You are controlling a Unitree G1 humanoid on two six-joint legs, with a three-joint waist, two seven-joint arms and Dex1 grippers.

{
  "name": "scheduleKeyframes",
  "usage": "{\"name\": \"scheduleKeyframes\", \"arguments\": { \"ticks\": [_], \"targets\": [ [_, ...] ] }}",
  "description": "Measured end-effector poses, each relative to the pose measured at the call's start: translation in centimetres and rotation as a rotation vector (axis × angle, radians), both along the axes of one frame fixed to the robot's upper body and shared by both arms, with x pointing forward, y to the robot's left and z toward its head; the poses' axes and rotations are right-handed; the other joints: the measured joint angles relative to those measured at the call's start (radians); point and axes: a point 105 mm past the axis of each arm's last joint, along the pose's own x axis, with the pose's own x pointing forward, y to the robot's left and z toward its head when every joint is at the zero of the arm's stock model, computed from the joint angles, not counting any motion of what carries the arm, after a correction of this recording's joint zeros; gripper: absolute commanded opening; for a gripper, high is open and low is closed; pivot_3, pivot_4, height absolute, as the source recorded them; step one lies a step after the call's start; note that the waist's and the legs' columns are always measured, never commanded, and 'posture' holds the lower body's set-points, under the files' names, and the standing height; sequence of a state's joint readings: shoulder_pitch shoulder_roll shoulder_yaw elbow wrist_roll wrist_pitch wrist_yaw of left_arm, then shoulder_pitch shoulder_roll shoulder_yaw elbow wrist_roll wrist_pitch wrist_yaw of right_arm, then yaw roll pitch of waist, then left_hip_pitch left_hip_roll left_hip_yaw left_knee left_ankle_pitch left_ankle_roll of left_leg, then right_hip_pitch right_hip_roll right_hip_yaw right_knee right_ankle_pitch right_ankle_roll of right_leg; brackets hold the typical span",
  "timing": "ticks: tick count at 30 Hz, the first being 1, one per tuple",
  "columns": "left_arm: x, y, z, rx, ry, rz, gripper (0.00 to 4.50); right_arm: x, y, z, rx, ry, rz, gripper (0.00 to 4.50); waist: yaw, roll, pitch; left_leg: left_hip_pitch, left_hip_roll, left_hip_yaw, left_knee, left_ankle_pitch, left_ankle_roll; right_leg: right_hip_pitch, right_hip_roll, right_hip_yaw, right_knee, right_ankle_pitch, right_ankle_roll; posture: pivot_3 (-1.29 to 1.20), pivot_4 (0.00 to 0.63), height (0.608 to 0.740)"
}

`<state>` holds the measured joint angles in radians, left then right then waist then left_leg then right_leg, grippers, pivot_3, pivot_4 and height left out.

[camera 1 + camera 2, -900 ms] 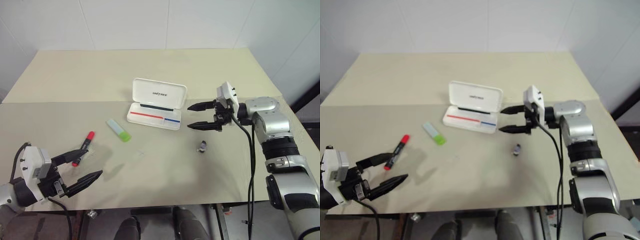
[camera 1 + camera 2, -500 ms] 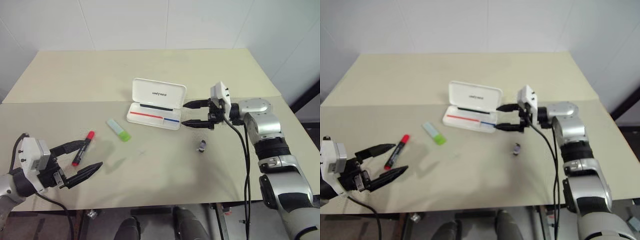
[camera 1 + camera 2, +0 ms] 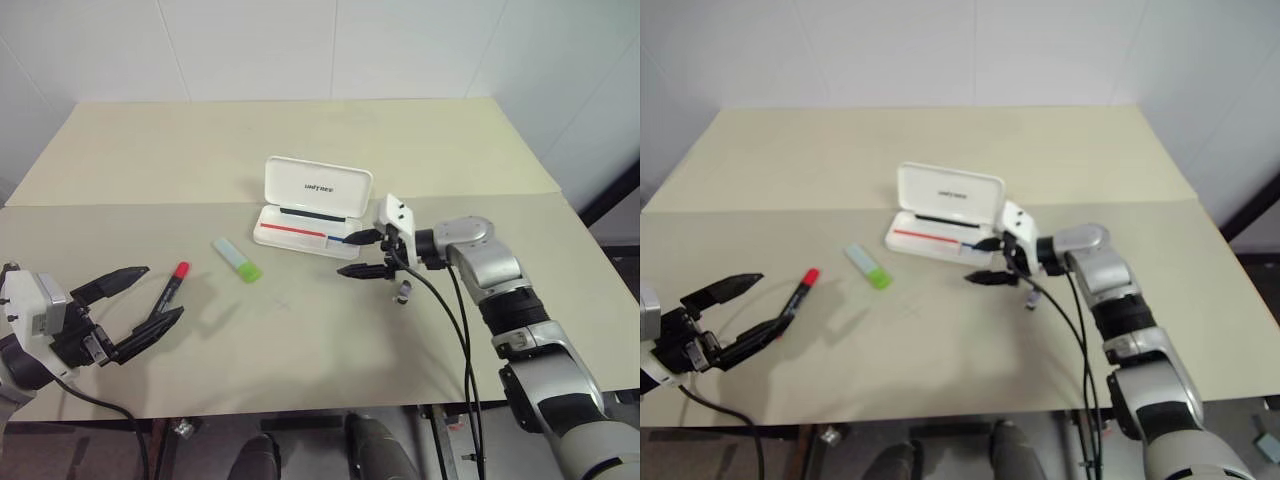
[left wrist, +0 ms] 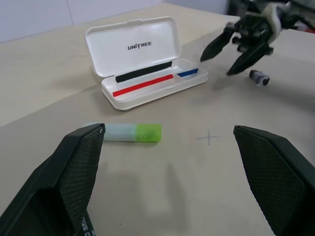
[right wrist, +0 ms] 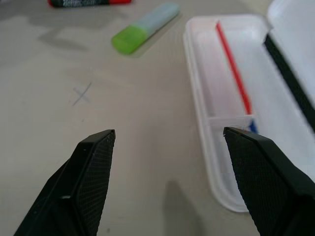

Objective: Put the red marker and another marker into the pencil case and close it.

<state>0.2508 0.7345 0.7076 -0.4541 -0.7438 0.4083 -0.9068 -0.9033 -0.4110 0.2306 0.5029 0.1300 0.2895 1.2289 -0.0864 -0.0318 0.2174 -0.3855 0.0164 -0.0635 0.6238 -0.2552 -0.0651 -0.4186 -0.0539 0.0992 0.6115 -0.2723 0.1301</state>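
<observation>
Both pincers are spread empty: red marker (image 3: 168,296) just ahead of left pincer (image 3: 139,297), judged light, stiff, slippery, best pinched mid-barrel; right pincer (image 3: 355,254) beside open pencil case (image 3: 305,234).

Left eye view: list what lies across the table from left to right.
left tool → red marker → green-capped highlighter → open pencil case → right tool → small dark grey bit
</observation>
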Motion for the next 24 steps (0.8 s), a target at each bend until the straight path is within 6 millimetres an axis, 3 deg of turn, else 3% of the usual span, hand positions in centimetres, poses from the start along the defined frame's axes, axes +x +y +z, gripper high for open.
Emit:
{"name": "scheduleKeyframes", "arguments": {
  "ticks": [9, 24],
  "targets": [
    [1.0, 0.1, 1.3, 0.038, -0.017, -0.025, 4.46, 1.0, 2.4, -1.0, -0.045, 0.0, -0.021, 4.5, 0.001, 0.0, 0.0, 0.0, 0.0, 0.0, 0.0, 0.0, 0.0, 0.0, 0.0, 0.0, 0.0, 0.0, 0.001, 0.0, 0.15, 0.74],
    [1.5, 0.4, 2.0, 0.05, -0.017, -0.03, 4.46, 2.8, 2.4, -0.7, -0.081, -0.058, -0.066, 4.5, -0.001, 0.0, 0.0, 0.0, 0.0, 0.0, -0.001, 0.0, 0.0, 0.0, 0.0, 0.0, 0.001, 0.0, 0.001, 0.0, 0.15, 0.74]
  ]
}}
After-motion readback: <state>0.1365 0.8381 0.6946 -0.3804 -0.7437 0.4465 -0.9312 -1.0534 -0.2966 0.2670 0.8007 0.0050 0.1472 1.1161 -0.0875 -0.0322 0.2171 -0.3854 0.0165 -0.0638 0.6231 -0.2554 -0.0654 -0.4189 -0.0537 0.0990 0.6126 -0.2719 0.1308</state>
